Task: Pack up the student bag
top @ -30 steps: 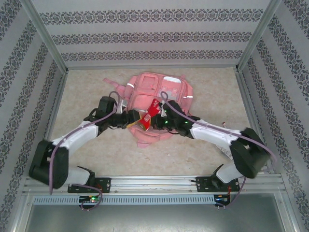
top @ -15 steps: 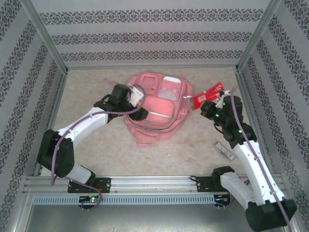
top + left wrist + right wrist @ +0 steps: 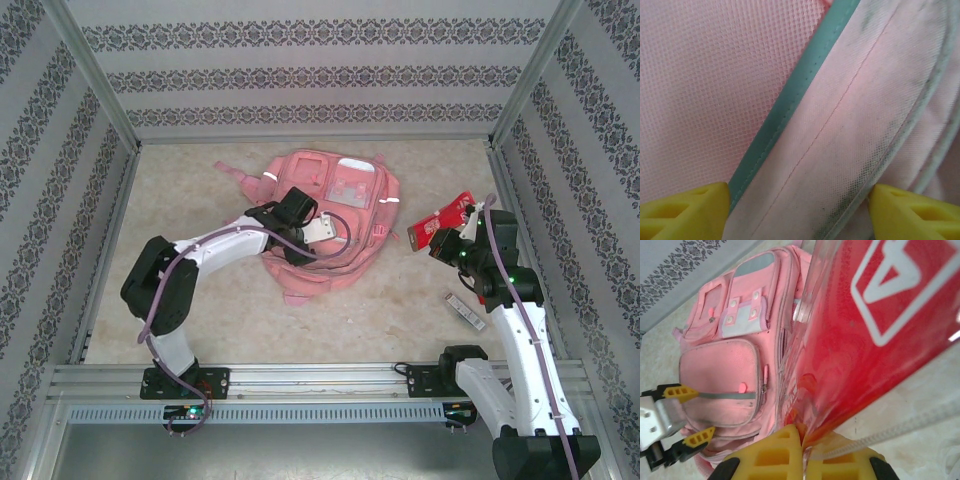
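Two grippers: the left gripper (image 3: 325,232) sits over the bag at frame centre, the right gripper (image 3: 448,240) at centre right, apart from it.
Student bag: the student bag (image 3: 340,185) lies flat on the table (image 3: 200,310), centre to upper centre of the overhead view, front pockets up.
Left fingers: spread, with yellow fingertips (image 3: 685,210) either side of a teal-edged fabric band (image 3: 840,130) and nothing pinched. Likely placed to take the fabric and open the bag.
Right fingers: pressed together on one end of the red packet (image 3: 880,315). It is held clear of the bag, probably until there is an opening.
Progress: the packet is not yet inside.
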Controlling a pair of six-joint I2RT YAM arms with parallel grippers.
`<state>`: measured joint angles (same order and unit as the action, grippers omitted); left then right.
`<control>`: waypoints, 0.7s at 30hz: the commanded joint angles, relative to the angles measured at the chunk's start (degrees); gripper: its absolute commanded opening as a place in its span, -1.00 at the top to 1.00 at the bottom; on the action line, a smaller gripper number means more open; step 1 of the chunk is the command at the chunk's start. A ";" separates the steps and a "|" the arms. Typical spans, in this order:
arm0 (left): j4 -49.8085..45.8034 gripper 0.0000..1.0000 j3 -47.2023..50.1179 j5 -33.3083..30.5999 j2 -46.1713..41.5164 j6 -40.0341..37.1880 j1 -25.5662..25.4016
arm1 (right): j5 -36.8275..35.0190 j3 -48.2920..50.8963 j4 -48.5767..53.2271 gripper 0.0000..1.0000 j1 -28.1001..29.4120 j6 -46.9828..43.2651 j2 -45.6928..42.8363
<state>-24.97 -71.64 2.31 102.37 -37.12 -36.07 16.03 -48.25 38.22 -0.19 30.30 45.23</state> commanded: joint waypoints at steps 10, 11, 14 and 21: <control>4.02 -0.09 -1.55 -4.00 3.50 -8.37 -1.09 | 3.68 -0.10 0.84 1.00 -0.41 -0.58 -2.03; 4.83 0.01 -1.36 -4.66 3.52 -7.95 -1.03 | 4.19 0.19 0.89 1.00 -0.43 -0.48 -2.08; 1.71 0.70 -4.48 -4.47 5.02 -7.22 -0.93 | 5.86 1.29 0.40 1.00 -0.43 0.63 -2.11; -5.05 1.00 -13.21 -0.77 0.50 3.11 -1.10 | 22.76 3.91 -4.51 1.00 -0.34 5.10 0.12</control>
<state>-27.79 -80.55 -0.19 106.80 -40.38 -36.77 28.25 -45.23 37.28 -0.27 32.91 44.56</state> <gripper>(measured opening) 0.053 0.045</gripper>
